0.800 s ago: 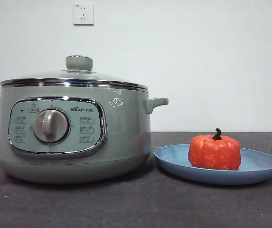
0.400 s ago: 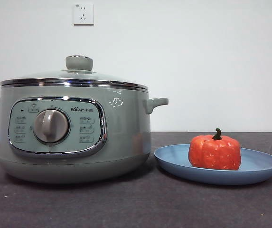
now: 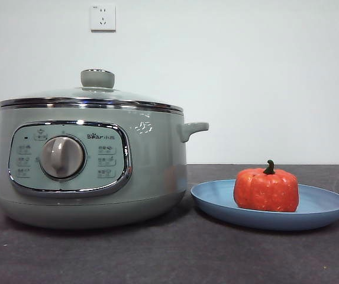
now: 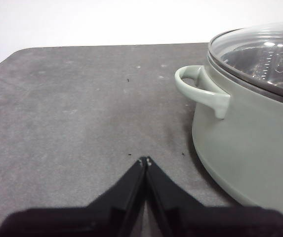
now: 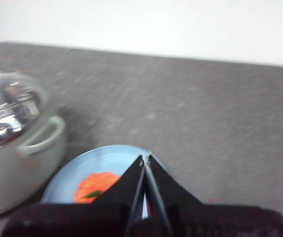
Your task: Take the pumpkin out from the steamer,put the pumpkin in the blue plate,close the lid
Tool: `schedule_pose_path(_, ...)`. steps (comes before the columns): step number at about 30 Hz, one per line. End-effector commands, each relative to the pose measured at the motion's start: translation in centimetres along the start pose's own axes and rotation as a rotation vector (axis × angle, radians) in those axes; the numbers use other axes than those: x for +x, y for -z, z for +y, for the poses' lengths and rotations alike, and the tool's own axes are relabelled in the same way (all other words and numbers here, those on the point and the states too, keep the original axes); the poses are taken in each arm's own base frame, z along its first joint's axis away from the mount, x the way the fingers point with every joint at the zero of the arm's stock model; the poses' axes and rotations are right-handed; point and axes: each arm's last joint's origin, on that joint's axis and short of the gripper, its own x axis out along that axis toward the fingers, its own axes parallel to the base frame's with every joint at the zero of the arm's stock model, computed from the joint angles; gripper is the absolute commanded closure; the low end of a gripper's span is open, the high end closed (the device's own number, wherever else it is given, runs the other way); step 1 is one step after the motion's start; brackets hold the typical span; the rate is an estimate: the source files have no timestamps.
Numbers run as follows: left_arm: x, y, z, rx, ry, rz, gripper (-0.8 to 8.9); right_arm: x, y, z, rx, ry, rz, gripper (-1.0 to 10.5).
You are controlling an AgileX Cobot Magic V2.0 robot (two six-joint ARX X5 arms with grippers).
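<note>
dark table [image 3: 157, 254] | one steamer [image 3: 151, 171] | one pumpkin [image 3: 266, 190] | one blue plate [image 3: 323, 210]

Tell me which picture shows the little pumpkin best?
The front view: the pumpkin sits whole and sharp on the blue plate, stem showing. The right wrist view only shows it blurry, partly hidden behind the right gripper and its shut fingers. The left wrist view doesn't show it.

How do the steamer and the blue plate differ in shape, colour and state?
The steamer is tall, deep and pale sage green; the blue plate is low, shallow and light blue. The steamer is closed by the lid, so the front view does not show its inside; the blue plate lies open and carries the pumpkin. Both are round and stand side by side on the dark table.
</note>
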Motion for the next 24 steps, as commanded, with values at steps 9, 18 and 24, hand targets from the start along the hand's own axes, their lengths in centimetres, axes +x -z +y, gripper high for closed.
schedule_pose_path(9,0.1,0.5,0.0,-0.008,-0.003,0.019,8.17,1.9,9.2,-1.3,0.035,0.021,-0.07,9.6)
schedule_pose_path(18,0.1,0.5,0.0,-0.008,-0.003,0.019,8.17,3.2,12.2,-1.5,0.038,0.026,-0.081,9.6)
schedule_pose_path(24,0.1,0.5,0.0,-0.009,-0.003,0.019,8.17,3.4,13.2,-1.5,0.048,0.037,-0.068,9.6)
